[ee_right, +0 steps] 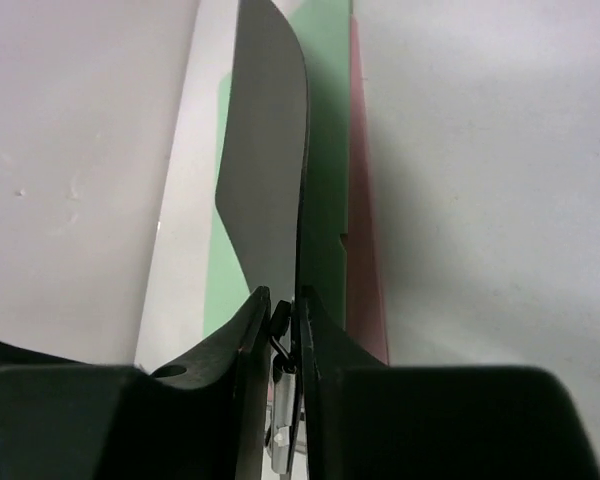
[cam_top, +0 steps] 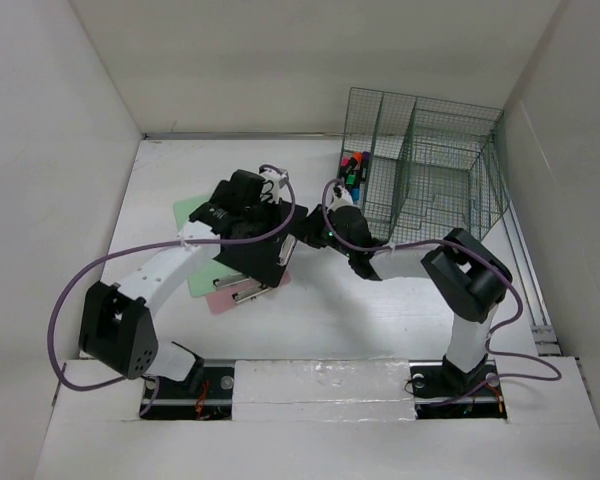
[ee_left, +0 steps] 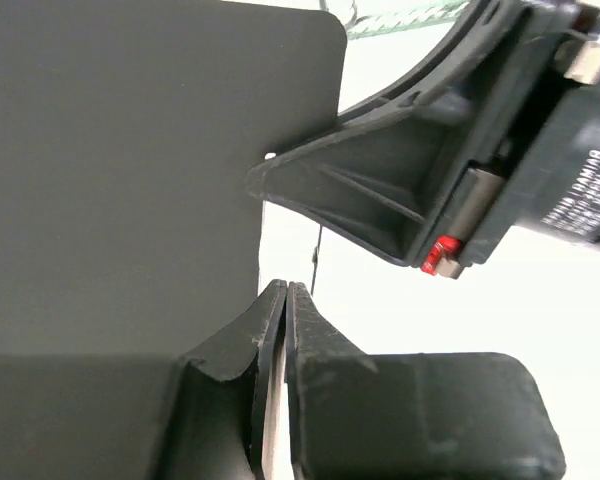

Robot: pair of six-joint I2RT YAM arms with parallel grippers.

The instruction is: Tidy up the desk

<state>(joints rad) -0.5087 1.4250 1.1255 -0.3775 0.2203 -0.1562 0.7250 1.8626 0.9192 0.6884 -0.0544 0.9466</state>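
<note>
over the middle, left gripper (ee_left: pixel 285 300): i had my fingers pinched tight on the thin edge of the black board (ee_left: pixel 130 180).
right gripper (ee_right: pixel 285 305): clamped on that same board, right at its metal clip (ee_right: pixel 283 395).
black board: held between my two grippers, above a green sheet (ee_right: pixel 325 150) and a pink sheet (ee_right: pixel 365 250).
desk (cam_top: pixel 360 310): white, spread under everything; both sheets lay on it.
wire rack (cam_top: pixel 430 160): stood at the far right, markers (cam_top: pixel 353 170) in its left compartment.

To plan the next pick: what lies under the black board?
Under the black board, a green sheet and a pink sheet stick out on the desk; whatever else lies beneath is covered.
</note>
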